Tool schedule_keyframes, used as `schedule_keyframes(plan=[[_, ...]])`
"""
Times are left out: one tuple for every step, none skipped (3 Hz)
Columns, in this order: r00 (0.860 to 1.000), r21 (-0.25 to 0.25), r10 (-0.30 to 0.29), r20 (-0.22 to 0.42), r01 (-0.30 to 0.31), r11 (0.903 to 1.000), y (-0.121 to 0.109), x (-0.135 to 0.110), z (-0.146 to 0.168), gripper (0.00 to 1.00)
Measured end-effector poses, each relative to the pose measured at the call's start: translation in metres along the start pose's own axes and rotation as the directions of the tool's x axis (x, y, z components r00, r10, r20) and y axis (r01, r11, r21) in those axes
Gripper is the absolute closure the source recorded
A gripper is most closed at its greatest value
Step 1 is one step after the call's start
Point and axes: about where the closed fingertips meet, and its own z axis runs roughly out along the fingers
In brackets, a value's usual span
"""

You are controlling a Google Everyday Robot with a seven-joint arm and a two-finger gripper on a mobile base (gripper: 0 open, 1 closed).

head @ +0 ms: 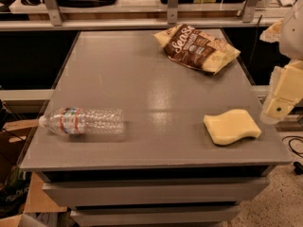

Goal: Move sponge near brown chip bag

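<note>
The sponge (232,126) is a pale yellow foam slab with wavy edges, lying flat on the grey table (142,89) near its front right corner. The brown chip bag (198,48) lies at the table's far right, dark brown with white script and cream-yellow edges. My gripper (280,97) is cream-coloured and hangs at the right edge of the view, just beyond the table's right side, to the right of and slightly above the sponge. It holds nothing that I can see.
A clear plastic water bottle (83,121) lies on its side at the table's front left. Shelving with metal posts (173,4) runs behind the table. Drawers (151,193) sit below the tabletop. Cardboard (14,141) lies on the floor at left.
</note>
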Motion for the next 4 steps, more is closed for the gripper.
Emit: schedule_keyframes(plan=[[1.0,0.004,-0.009,0.002,0.009,0.9999,0.0,0.0,0.0,0.0],[0.998,-0.04,-0.068,0.015,0.068,0.9969,0.005,0.004,0.018,0.0],[0.986,-0.114,-0.158,0.045,0.162,0.9802,0.014,0.016,0.054,0.0],[0.971,-0.162,-0.226,0.072,0.235,0.9584,0.02,0.029,0.085,0.0]])
